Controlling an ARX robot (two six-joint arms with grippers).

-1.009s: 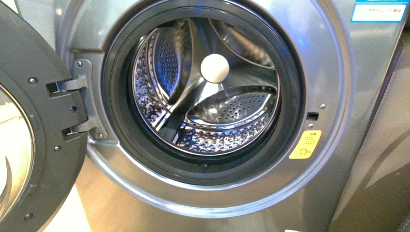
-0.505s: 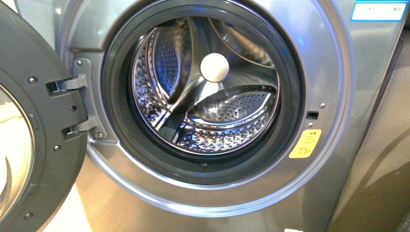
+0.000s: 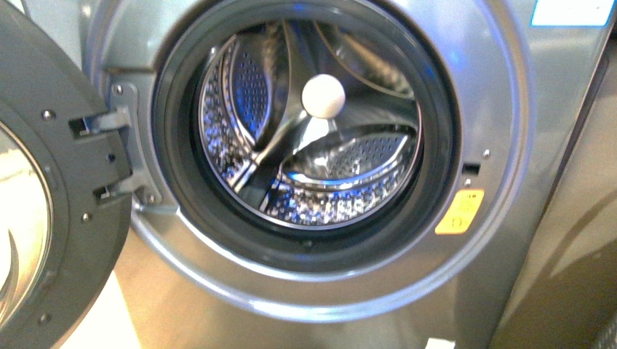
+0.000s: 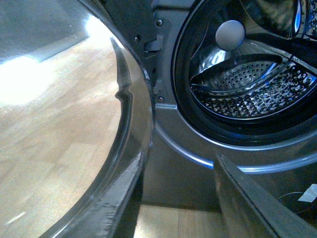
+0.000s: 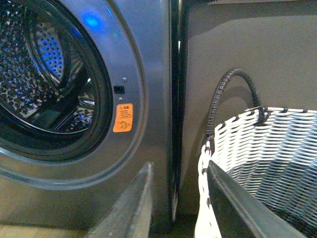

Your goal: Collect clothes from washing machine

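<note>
Pale wood flooring [image 4: 54, 139] shows through the glass of the open door [image 3: 51, 189], which swings out at 9 o'clock of the washing machine [image 3: 509, 109] in the front view and is cut off by the frame edge. Grey metal fills most of that view, slightly blurred, so the yellow sticker [image 3: 460, 211] at 4 o'clock of the drum mouth cannot be read. Inside, the perforated drum [image 3: 240, 94] and its white hub [image 3: 323, 96] are plain to see, and no clothes show in any view; whether any lie in the hidden lower front of the drum cannot be told. Neither arm appears in the front view. In the left wrist view the left gripper [image 4: 176, 198] has its two dark fingers [image 4: 121, 198] spread apart, holding nothing, low before the door hinge [image 4: 151, 44] and the machine's front. In the right wrist view the right gripper [image 5: 176, 208] is likewise parted and bare, its fingers straddling the dark gap between the machine's side and a white woven basket [image 5: 257, 148] with a black handle [image 5: 233, 84], the basket cut off by the frame edge. Against half a second ago, the front view has shifted a little: the hub and sticker sit slightly higher, the top label [image 3: 571, 11] is more cropped, and the picture is softer.
</note>
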